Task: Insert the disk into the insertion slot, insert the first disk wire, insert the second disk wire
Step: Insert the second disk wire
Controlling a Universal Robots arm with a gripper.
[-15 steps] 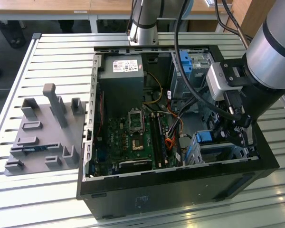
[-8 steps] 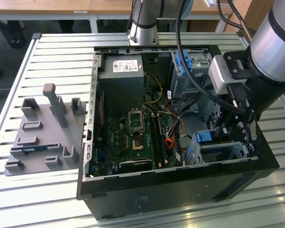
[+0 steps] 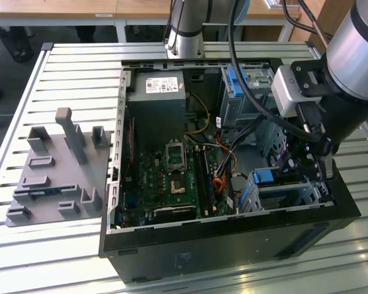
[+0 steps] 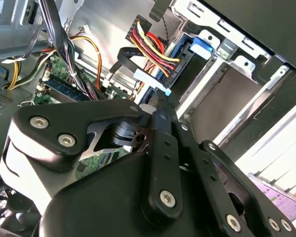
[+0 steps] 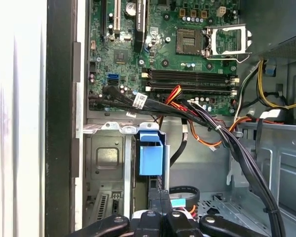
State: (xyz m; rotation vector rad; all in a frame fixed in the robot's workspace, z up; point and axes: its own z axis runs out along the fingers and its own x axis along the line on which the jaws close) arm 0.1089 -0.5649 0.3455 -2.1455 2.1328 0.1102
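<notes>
Reaching down into the near corner of the open computer case [image 3: 233, 245], toward the exterior view's right, with the gripper [image 4: 160, 102] drawn almost fully together and, by the look of the second wrist view, pinching the pale blue plug end of a flat black disk wire [image 4: 130, 55] just beside the disk's back edge. Sitting already inside the insertion slot [image 4: 222, 86], the disk [image 4: 183, 58], showing little beyond a strip of its bright blue carrier, with a red, yellow and black wire bundle [image 4: 155, 47] running toward that same edge. Judging the disk wire as light, limp and springy, likely swinging the plug off line unless gripped on the rigid plug body itself. Treating plug and socket as small and fragile, tolerating little sideways force. Judging the disk as stiff, fairly heavy and smooth-faced, best taken by the carrier's edges. Hiding the true contact between pads and plug behind the gripper's own black linkages. Leaving unclear whether the bundle's plug is fully seated. Keeping the disk's label and sockets out of sight under the cage metal.
</notes>
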